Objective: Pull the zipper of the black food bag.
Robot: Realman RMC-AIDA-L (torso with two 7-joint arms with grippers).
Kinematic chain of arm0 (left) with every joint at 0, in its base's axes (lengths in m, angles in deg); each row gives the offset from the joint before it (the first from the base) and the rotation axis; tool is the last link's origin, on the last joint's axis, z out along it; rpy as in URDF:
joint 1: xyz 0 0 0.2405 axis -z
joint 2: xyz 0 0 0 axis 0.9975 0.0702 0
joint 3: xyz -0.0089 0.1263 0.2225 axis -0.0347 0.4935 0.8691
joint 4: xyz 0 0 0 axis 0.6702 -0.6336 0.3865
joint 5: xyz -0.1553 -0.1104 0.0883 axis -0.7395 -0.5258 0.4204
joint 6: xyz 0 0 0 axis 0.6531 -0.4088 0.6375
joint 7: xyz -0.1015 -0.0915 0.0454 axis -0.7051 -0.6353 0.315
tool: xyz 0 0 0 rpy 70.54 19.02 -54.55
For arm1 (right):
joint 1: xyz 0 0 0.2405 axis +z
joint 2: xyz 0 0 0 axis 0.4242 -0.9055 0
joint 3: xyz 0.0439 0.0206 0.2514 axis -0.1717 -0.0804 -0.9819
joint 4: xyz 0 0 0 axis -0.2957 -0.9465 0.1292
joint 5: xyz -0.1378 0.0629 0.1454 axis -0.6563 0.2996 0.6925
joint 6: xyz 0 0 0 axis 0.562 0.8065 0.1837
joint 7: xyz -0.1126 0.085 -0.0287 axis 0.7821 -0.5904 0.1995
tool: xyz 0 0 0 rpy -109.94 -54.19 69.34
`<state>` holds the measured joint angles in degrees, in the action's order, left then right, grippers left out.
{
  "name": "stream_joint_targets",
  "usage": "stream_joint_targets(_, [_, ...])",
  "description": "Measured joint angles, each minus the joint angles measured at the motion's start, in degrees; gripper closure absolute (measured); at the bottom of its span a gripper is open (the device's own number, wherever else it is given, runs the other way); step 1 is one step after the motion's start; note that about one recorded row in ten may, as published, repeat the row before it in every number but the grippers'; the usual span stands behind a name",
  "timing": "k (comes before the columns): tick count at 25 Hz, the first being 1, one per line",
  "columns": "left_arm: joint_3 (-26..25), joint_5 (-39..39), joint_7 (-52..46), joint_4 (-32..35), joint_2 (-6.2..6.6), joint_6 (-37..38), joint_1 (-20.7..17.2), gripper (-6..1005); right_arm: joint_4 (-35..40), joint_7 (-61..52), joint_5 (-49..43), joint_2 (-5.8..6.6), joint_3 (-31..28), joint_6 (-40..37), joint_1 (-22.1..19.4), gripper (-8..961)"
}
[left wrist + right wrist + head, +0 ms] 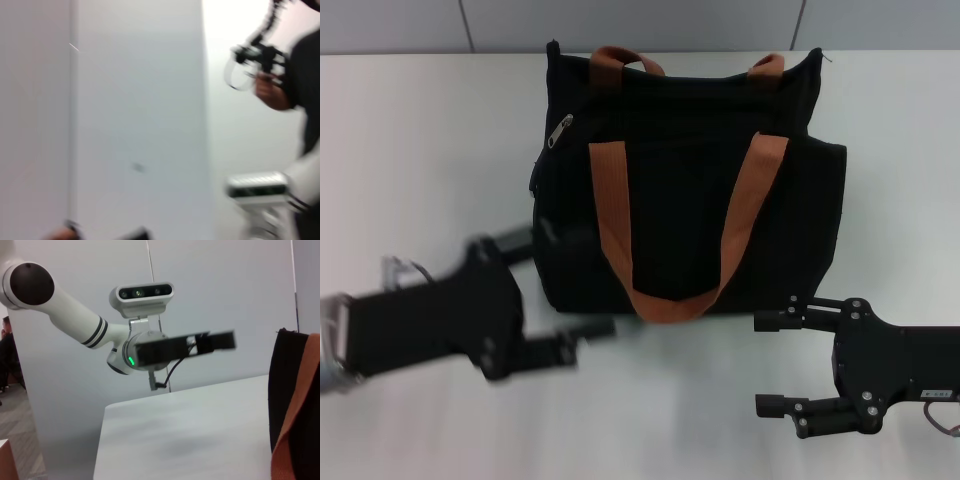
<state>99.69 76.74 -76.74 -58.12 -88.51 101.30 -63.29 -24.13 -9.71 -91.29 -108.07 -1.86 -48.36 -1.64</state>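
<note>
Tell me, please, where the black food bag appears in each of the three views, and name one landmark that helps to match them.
Head view: the black food bag stands upright at the centre, on the white table.
Left wrist view: not in it, as far as can be told.
Right wrist view: only one edge of the bag shows at the right side.
Shared landmark: its orange strap handle.

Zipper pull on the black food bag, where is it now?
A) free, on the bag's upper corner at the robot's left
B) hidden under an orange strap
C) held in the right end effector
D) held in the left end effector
A: the silver zipper lies untouched near the black food bag's upper corner, both end effectors open and clear of it.
</note>
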Motion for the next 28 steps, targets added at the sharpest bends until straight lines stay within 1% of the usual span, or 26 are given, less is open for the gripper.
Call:
stream_joint_targets(1, [-4.53,-0.02,-0.04,-0.24,-0.07,0.27,0.07,214,0.00,0.00,0.02,0.00,-0.04,0.00,0.00,134])
stream_joint_targets(3, [-9.22,-0.05,-0.38,-0.39,-0.09,0.25,0.10,214,0.00,0.00,0.06,0.00,-0.23,0.01,-0.04,134])
stream_joint_targets(4, [-13.53,-0.06,-1.08,-0.42,0.00,-0.27,0.13,214,0.00,0.00,0.07,0.00,-0.51,0.01,-0.07,134])
stream_joint_targets(5, [-13.53,-0.06,-1.08,-0.42,0.00,-0.27,0.13,214,0.00,0.00,0.07,0.00,-0.51,0.01,-0.07,134])
stream_joint_targets(6, [-15.33,-0.07,-1.71,-0.42,0.24,-0.78,0.23,215,0.00,0.00,0.09,0.00,-0.71,0.01,-0.08,134])
stream_joint_targets(8, [-17.23,-0.09,-3.08,-0.29,0.96,-2.07,0.53,215,0.00,0.00,0.09,0.00,-0.76,0.01,-0.11,135])
stream_joint_targets(9, [-17.59,-0.06,-4.67,-0.06,2.14,-3.89,1.04,215,0.00,0.00,0.09,0.00,-0.80,0.01,-0.15,135])
stream_joint_targets(10, [-17.59,-0.06,-4.67,-0.06,2.14,-3.89,1.04,215,0.00,0.00,0.09,0.00,-0.80,0.01,-0.15,135])
stream_joint_targets(11, [-17.50,0.04,-5.26,-0.03,2.66,-4.86,1.32,215,0.00,0.00,0.09,0.00,-0.81,-0.02,-0.17,135])
stream_joint_targets(13, [-17.15,0.25,-6.57,0.06,3.83,-7.02,1.93,215,0.00,-0.01,0.09,0.01,-0.81,-0.06,-0.17,135])
stream_joint_targets(14, [-16.81,0.75,-7.55,0.19,4.87,-9.30,2.57,215,0.00,-0.07,0.09,0.04,-0.80,-0.11,-0.18,136])
stream_joint_targets(15, [-16.81,0.75,-7.55,0.19,4.87,-9.30,2.57,215,0.00,-0.07,0.09,0.04,-0.80,-0.11,-0.18,136])
stream_joint_targets(17, [-16.70,1.53,-8.15,0.55,5.55,-11.22,3.13,215,0.00,-0.19,0.09,0.12,-0.81,-0.12,-0.18,136])
stream_joint_targets(19, [-16.68,3.59,-9.41,1.60,5.83,-14.25,3.96,215,0.00,-0.34,0.09,0.16,-0.86,-0.19,-0.18,136])
stream_joint_targets(28, [-16.66,9.91,-10.52,3.28,5.40,-16.87,6.81,215,0.00,-0.72,0.09,0.30,-0.87,-0.24,-0.18,141])
